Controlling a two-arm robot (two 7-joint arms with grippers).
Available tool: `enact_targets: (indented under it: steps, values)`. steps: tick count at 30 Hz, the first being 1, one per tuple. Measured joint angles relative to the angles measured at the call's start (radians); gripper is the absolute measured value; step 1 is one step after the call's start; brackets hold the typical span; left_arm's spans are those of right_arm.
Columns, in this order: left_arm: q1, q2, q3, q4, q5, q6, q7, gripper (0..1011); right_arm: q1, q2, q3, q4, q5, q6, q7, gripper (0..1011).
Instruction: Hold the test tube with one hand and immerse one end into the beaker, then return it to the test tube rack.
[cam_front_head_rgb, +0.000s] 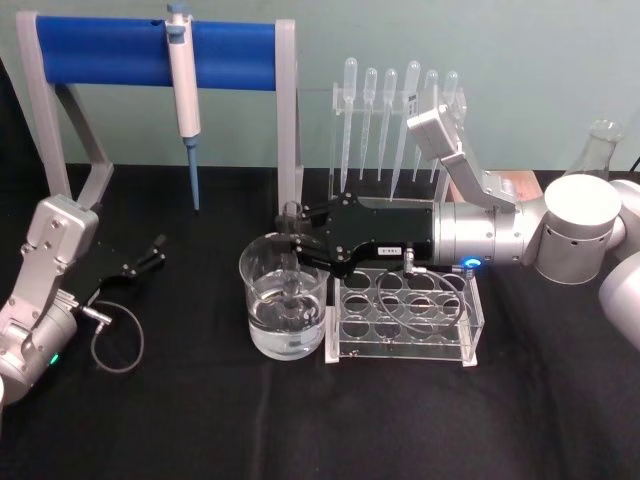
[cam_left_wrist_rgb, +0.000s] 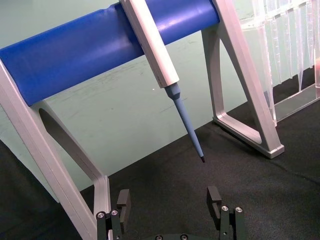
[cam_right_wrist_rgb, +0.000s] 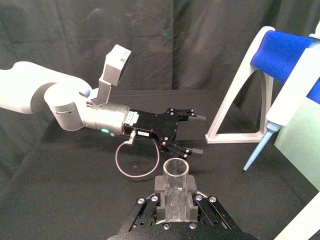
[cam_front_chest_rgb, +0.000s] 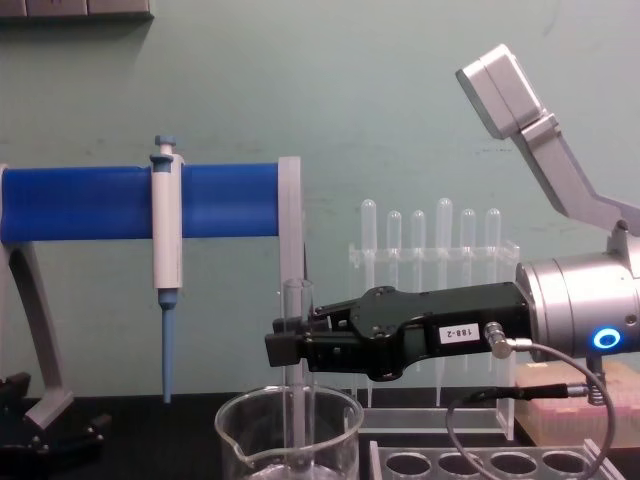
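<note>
The right end effector (cam_front_head_rgb: 298, 248) is in the middle of the head view. It pinches the test tube (cam_front_head_rgb: 291, 214) tight. The test tube stands straight up, and its bottom end goes down into the water (cam_front_head_rgb: 287, 325) in the beaker (cam_front_head_rgb: 250, 300), at the lower middle of the frame. The test tube rack (cam_front_head_rgb: 400, 352) sits just beside the beaker, on its right in the picture. The left end effector (cam_front_head_rgb: 148, 256) waits low at the left side, near the black surface (cam_front_head_rgb: 200, 420). Its fingers are spread wide and hold nothing.
</note>
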Motion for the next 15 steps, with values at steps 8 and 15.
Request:
enact_targets:
  steps: [8,15]
  values:
    - [0.000,0.000,0.000,0.000,0.000,0.000,0.000,1000,0.000,0.000,0.000,0.000,0.000,0.000,0.000,237]
    - [0.000,0.000,0.000,0.000,0.000,0.000,0.000,1000,0.000,0.000,0.000,0.000,0.000,0.000,0.000,237]
